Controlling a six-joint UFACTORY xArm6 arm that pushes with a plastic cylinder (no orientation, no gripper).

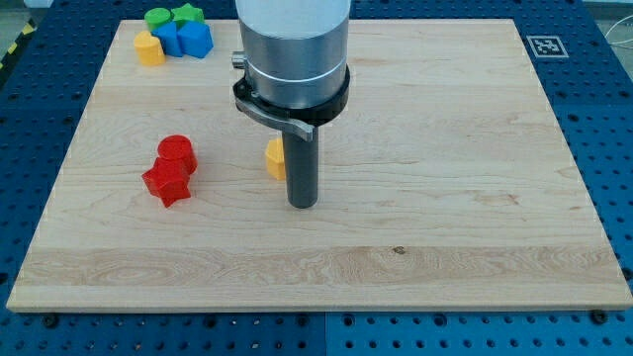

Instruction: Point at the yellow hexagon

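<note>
Nearest the camera is just bare wood of the pale wooden table (326, 267), and a bit further up sits our tip (302, 203), the bottom end of the straight dark rod. No claw on this rig, so nothing to report as released, clenched or grasping; it's only a rod.

What matters: a small yellow block (274, 158) sits just to the view's left of the rod and slightly toward the view's top from our tip, partly hidden behind it. Looks hexagon-ish, but we can't tell for sure. Touching or a hair apart, can't tell either.

Catch: there's another yellow block (148, 47) at the view's top left, next to the blue blocks (186, 38) and green blocks (172, 15). Red cylinder (176, 151) and red star-shaped block (166, 182) sit well to the left.

We'd guess the near one is the target, so we're basically there.
</note>
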